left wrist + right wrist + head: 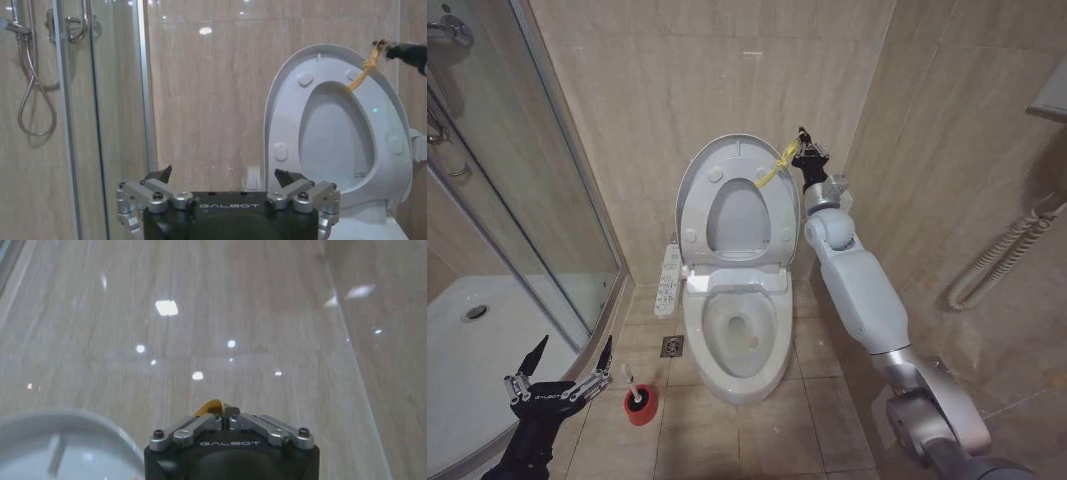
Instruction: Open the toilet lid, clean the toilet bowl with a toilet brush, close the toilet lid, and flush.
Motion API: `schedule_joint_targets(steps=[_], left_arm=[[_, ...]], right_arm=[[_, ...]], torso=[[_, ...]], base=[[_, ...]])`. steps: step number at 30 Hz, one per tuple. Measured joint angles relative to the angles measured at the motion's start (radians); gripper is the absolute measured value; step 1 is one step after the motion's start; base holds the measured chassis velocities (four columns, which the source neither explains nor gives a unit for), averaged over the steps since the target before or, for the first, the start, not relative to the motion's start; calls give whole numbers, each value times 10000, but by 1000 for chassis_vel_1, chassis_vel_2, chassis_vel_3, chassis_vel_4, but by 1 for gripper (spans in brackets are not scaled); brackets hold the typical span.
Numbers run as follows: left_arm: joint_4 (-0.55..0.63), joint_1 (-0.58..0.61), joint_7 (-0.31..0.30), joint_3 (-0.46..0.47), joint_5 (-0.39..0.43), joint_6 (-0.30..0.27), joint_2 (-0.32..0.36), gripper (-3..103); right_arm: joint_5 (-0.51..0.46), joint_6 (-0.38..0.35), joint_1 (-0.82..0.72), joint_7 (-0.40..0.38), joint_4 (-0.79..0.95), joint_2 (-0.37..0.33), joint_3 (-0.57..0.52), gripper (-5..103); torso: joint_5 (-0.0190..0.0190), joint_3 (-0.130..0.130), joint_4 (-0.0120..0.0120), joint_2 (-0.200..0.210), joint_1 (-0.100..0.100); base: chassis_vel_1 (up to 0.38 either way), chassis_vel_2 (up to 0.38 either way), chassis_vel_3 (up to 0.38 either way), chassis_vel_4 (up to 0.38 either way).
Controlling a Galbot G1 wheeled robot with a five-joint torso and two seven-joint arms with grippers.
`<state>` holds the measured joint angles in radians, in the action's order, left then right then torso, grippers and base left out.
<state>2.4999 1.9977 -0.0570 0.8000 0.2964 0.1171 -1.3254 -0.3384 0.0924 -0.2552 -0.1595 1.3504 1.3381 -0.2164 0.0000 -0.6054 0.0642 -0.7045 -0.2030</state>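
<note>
Toilet lid [737, 200]: one glossy white plastic oval, stood upright against the beige tiled wall [677, 90], its underside facing the room with small round bumpers on it. The ring-shaped seat [739, 222] is raised flat against it.
Yellow strap [776, 170]: one thin, limp ribbon attached at the raised seat's upper right, running up and to the right into the right gripper.
Toilet bowl [739, 335]: one elongated white ceramic oval on the floor, smooth and shiny, uncovered, with a water hole at the bottom.
Toilet brush [627, 380]: one slim white stick standing in a small round red holder cup [640, 405] on the floor tiles, left of the bowl.
Control panel [666, 281]: one long white strip of buttons beside the bowl's left rim.
Shower enclosure [517, 200]: curved glass panels in metal frames on the left, over a white tray; a chrome hose hangs inside.
Right gripper [803, 152]: raised at the lid's upper right edge on a grey, smooth-shelled arm. In the right wrist view its jaws [227, 415] are pressed together with the yellow strap pinched between them.
Left gripper [567, 365]: low on the left, near the shower's edge and just beside the brush, touching nothing. Its two dark pointed fingers [605, 352] are spread wide apart, holding nothing.
</note>
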Motion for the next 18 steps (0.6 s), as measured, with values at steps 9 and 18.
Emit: schedule_joint_targets(steps=[9, 18], left_arm=[[0, 0, 0, 0, 0, 0, 0, 100], [0, 0, 0, 0, 0, 0, 0, 100]], right_arm=[[666, 47, 354, 140, -908, -240, 166, 2], [1095, -70, 730, 262, -1253, -667, 351, 2]], torso=[[1, 0, -1, 0, 0], [1, 0, -2, 0, 1]], base=[[0, 0, 0, 0], [0, 0, 0, 0]])
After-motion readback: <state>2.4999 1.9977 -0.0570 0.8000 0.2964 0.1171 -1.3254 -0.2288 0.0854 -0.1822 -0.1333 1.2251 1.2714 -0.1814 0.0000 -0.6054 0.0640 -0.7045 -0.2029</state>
